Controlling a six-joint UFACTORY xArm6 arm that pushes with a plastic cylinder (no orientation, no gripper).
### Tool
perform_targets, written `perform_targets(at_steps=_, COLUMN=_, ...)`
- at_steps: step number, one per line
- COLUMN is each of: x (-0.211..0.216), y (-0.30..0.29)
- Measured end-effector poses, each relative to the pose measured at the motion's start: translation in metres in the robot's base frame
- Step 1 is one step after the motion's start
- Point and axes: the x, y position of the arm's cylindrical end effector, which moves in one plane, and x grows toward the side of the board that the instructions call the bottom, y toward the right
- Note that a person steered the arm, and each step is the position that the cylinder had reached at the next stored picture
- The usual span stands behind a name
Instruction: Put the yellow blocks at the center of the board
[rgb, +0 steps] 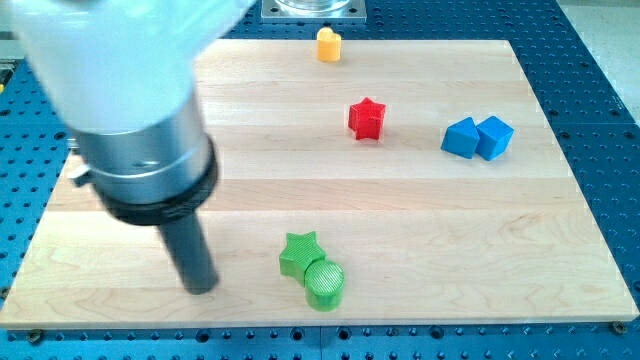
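Observation:
One yellow block (328, 45), small and rounded, stands at the view's top edge of the wooden board (420, 230), a little right of the middle. My tip (203, 288) rests on the board at the view's lower left, far from the yellow block and about a hand's width left of the green star (299, 253). No other yellow block shows; the arm's body hides the upper left of the board.
A red star (366, 118) lies right of centre. Two blue blocks (477, 137) touch each other at the right. A green cylinder (324, 284) touches the green star at the bottom middle. The arm's grey housing (140, 110) fills the upper left.

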Motion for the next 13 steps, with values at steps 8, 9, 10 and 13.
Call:
perform_targets(at_steps=8, x=-0.175, y=0.079)
perform_targets(at_steps=9, x=-0.182, y=0.092)
perform_targets(at_steps=10, x=-0.255, y=0.088)
perform_targets(at_steps=13, x=-0.391, y=0.183)
